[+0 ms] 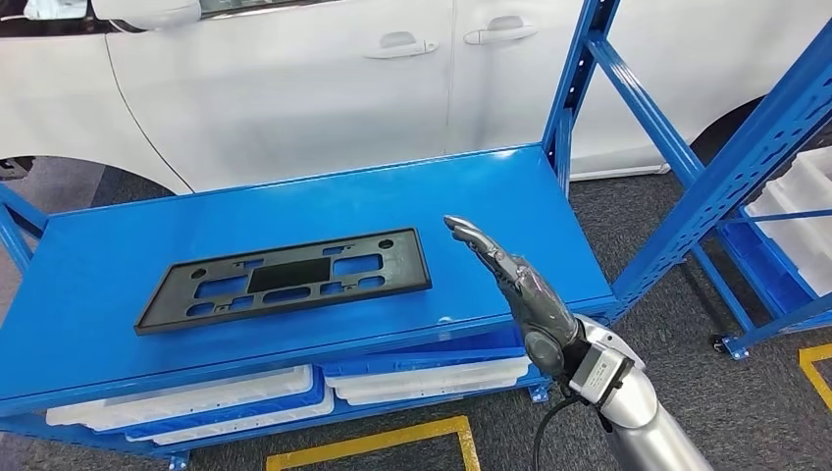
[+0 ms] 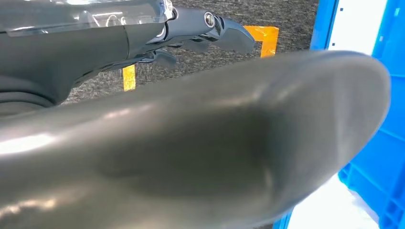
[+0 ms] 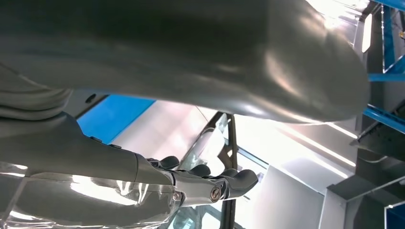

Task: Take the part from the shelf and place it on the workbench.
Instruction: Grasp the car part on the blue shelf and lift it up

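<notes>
Part (image 1: 285, 280) lies flat on the blue shelf (image 1: 118, 245), a dark, slotted rectangular frame whose long axis runs left to right across the deck, its right end tilted slightly away from the robot. It sits left of the deck's centre, well clear of the edges.

The right hand (image 1: 515, 285) is raised over the shelf's front right area, fingers stretched out together and pointing up and to the left, toward the part's right end. It holds nothing and touches nothing; the part lies to its left, near but apart. The right wrist view shows its fingers (image 3: 210, 179) extended with nothing in them.

The left hand (image 2: 191, 28) appears in its own wrist view, over grey floor with yellow tape (image 2: 265, 36). Its fingers look loosely extended and nothing is in them, though how far apart they stand I cannot tell.

The right hand is clearly the nearer one, so I judge the reach is under way and the grasp not yet made. The next move calls for travel leftward to the part's short right end.

A white car (image 1: 294, 78) stands behind the shelf.
</notes>
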